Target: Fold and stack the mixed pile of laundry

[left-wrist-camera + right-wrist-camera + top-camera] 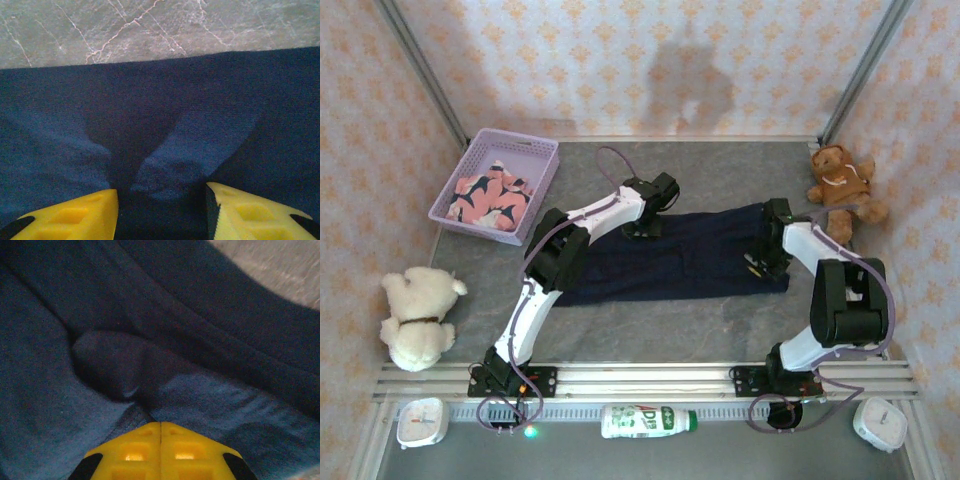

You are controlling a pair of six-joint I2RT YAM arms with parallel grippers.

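Navy garment (690, 262): lies spread flat in a long band across the middle of the top view, on the grey marbled table (720, 170), between the two arms. Far edge straight against bare table in the left wrist view.

Pink shark-print garment (492, 197): sits crumpled inside the lavender basket (535, 150), upper left of the top view, well apart from the navy one.

Left gripper (645, 225): hangs over the navy garment's upper edge, left of centre in the top view. In the left wrist view (161, 195), yellow fingers (80, 217) stand apart at the bottom of the frame, a raised pucker of navy cloth between and just ahead of them, not clamped.

Right gripper (760, 262): down on the garment's right end, right of centre in the top view. In the right wrist view (160, 424), yellow fingers pressed together at bottom centre, tips against the cloth, a bunched fold just above them. Cannot tell whether any cloth is pinched between them.

Brown teddy bear (842, 185): upper right, at the table edge. Cream teddy bear (418, 315): lower left.
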